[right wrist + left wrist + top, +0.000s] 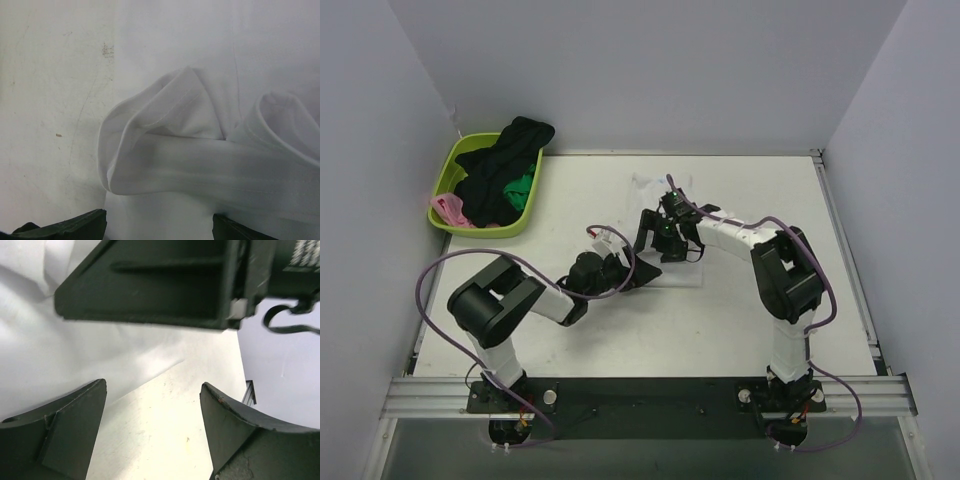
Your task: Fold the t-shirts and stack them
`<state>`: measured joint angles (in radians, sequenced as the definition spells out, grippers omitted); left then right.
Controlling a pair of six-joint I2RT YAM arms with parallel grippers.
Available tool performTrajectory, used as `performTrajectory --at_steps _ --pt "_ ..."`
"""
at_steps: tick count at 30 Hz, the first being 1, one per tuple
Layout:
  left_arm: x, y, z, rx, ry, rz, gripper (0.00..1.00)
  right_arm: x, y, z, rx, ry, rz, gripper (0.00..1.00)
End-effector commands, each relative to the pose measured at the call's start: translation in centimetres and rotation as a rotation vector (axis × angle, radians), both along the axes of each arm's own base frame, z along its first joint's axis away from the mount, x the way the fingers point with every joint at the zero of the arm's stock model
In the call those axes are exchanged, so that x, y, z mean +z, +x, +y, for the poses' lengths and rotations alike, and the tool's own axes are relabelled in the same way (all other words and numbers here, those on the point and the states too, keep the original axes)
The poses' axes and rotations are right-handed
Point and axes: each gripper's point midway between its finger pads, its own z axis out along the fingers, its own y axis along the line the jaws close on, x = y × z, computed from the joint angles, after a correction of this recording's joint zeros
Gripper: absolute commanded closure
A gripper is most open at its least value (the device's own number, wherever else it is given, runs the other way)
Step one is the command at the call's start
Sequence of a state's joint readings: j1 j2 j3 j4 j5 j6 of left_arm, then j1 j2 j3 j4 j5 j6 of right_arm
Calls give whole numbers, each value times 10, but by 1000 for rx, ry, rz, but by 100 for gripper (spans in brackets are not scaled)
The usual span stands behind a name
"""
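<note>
At table [750, 300] centre: white t-shirt [200, 150] bunched, stitched edge rolled up. Step: folding, pre-grasp. Left gripper [152, 386] spread, empty, at cloth edge. Right gripper [157, 222] spread, facing roll, not clamped. Next move likely needs: advance, pinch rolled edge squarely.

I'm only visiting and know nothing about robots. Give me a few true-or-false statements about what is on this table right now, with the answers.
1. The basket holds black clothes. True.
2. The white t-shirt lies in the basket. False: it lies bunched on the table.
3. The left gripper is shut on the white t-shirt. False: it is open, with nothing between its fingers.
4. The right gripper is open. True.
</note>
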<state>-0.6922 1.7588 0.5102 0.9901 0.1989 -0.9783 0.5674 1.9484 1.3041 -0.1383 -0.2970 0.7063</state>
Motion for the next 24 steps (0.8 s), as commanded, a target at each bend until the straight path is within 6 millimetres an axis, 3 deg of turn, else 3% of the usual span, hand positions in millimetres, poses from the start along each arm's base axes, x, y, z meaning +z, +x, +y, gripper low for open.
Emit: performTrajectory --at_steps 1,13,24 --pt "2 1 -3 -15 -27 -70 16 6 15 1 -19 14 -20 14" --pt "-22 5 -3 -11 -17 -51 16 3 17 -4 -22 11 -16 14" --pt "-40 -11 3 -20 -45 3 20 2 40 -5 -26 -12 -56 14"
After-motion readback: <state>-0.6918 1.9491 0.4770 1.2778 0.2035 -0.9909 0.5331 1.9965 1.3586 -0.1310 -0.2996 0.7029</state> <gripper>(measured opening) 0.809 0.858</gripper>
